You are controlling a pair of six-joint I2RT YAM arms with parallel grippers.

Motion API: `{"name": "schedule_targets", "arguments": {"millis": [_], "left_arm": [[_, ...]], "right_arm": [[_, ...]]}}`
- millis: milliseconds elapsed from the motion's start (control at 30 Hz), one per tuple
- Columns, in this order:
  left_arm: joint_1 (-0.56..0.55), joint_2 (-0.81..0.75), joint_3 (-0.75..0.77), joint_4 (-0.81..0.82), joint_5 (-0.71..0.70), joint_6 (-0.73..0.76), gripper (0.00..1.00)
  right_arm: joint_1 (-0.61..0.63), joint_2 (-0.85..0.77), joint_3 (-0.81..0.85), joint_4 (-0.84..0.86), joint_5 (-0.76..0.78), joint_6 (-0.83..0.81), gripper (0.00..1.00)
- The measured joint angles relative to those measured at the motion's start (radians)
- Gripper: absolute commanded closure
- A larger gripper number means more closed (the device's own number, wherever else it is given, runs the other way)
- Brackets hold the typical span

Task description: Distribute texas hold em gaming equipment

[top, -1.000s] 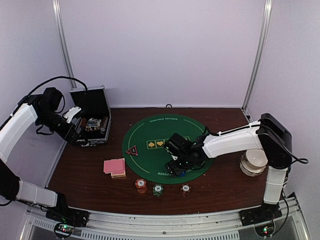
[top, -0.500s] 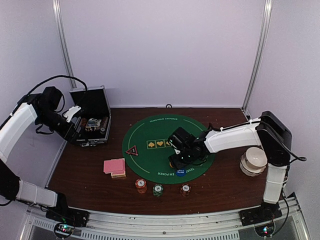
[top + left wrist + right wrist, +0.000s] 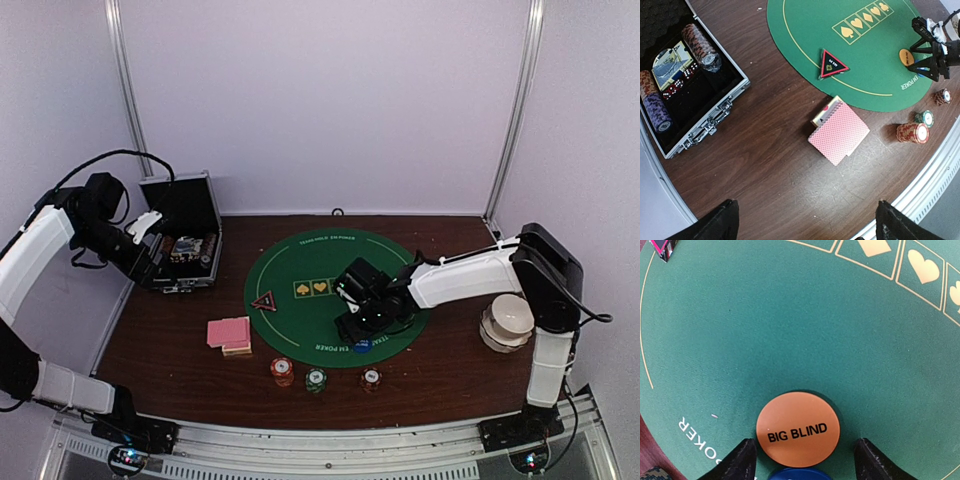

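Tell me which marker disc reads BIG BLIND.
The orange disc, flat on the mat between the right gripper's open fingers. The blue disc shows only its edge at the bottom of the right wrist view.

Orange disc (image 3: 798,429), green mat (image 3: 790,330)

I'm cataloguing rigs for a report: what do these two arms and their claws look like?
The left arm and right arm have white shells between black joints, with black cables running alongside. The left claw and right claw each end in two black fingers.
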Motion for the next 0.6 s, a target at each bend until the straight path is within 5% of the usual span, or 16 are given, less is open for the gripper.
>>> {"name": "schedule_targets", "arguments": {"millis": [600], "left_arm": [[0.000, 0.000, 0.018, -0.002, 0.007, 0.000, 0.02]], "right_arm": [[0.003, 0.031, 0.044, -0.032, 0.043, -0.005, 0.52]]}}
